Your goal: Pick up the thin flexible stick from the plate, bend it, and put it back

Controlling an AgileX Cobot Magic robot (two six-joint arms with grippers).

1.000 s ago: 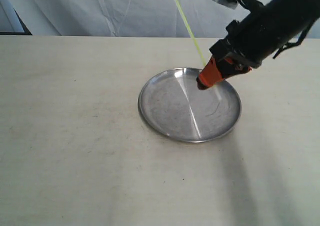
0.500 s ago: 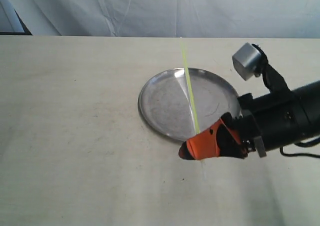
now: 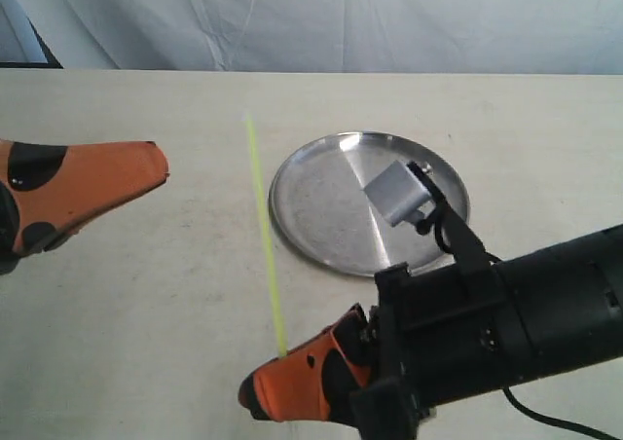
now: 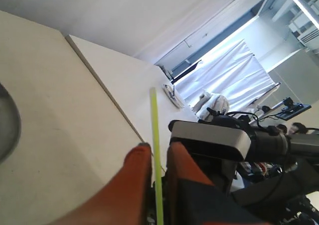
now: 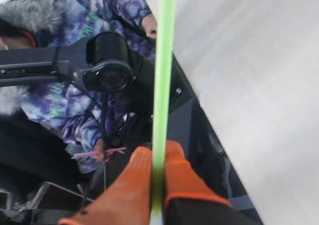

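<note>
While off the plate (image 3: 321,206), thin flexible stick (image 3: 265,236) straight in right gripper (image 3: 263,393).

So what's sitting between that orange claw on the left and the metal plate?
In the exterior view, only the thin flexible stick crosses the gap between left gripper and plate, pinched by the right gripper; otherwise bare table.

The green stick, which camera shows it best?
The exterior view: the thin flexible stick shows from its free tip down to the right pincer that grips it, and it looks straight. The right wrist view shows a blurry close-up stripe; the left wrist view shows a shorter piece between orange fingers.
</note>
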